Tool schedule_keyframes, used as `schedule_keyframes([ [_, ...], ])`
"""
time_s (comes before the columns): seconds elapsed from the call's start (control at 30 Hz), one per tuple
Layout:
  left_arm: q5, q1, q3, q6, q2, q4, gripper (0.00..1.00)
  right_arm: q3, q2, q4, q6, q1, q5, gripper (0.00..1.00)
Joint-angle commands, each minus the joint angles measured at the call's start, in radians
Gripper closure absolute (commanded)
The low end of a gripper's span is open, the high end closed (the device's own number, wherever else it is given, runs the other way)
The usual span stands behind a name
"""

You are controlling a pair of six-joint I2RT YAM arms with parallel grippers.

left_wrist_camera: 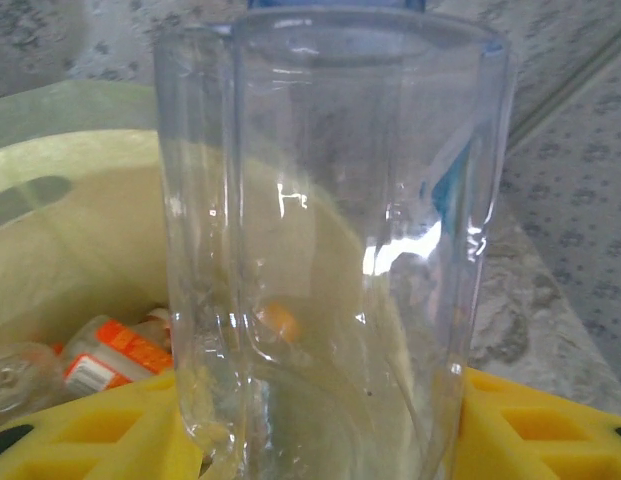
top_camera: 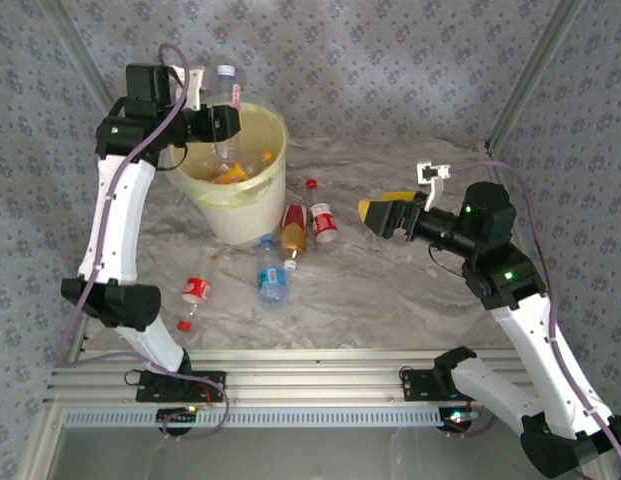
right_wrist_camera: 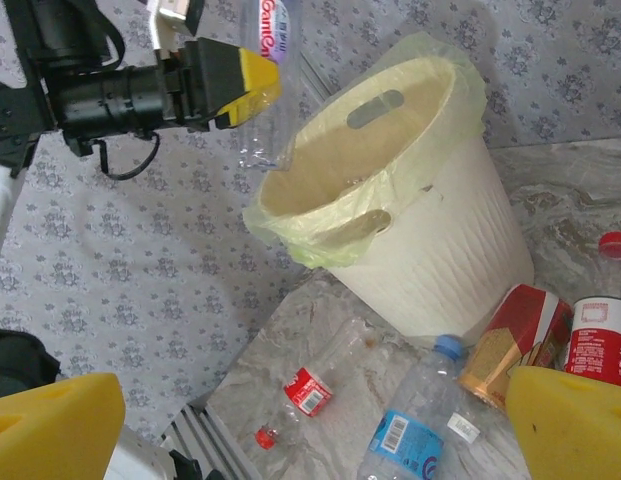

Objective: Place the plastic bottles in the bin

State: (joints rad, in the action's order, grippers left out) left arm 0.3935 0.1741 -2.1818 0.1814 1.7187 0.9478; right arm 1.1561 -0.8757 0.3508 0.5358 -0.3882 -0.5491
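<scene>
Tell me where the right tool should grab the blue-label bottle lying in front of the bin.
Grip the blue-label bottle across its labelled body, coming straight down from above. It lies flat with its cap toward the bin, so both long sides are open there. The brown bottle crowds the cap end, so probably stay clear of it.

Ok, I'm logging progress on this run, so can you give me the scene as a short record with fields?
left gripper: shut on clear bottle, over the bin rim
right gripper: open, empty, above the table
in bin: orange-label bottles
on table: crushed red-label bottle, blue-label bottle, brown-label bottle, red-capped bottle
</scene>
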Motion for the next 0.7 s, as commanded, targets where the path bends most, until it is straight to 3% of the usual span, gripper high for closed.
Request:
schedule_keyframes([
  [0.0, -0.043, -0.007, -0.066, -0.063, 0.052, 0.07, 0.43, 0.06, 0.005, 0.012, -0.017, 0.004, -0.032, 0.0],
  [0.43, -0.234, -0.007, -0.087, -0.106, 0.179, 0.184, 0.42, 0.052, 0.009, 0.028, -0.017, 0.003, -0.021, 0.0],
  [0.67, -0.259, -0.007, -0.083, -0.093, 0.212, 0.217, 0.39, 0.045, 0.011, 0.046, -0.01, 0.004, 0.01, 0.0],
])
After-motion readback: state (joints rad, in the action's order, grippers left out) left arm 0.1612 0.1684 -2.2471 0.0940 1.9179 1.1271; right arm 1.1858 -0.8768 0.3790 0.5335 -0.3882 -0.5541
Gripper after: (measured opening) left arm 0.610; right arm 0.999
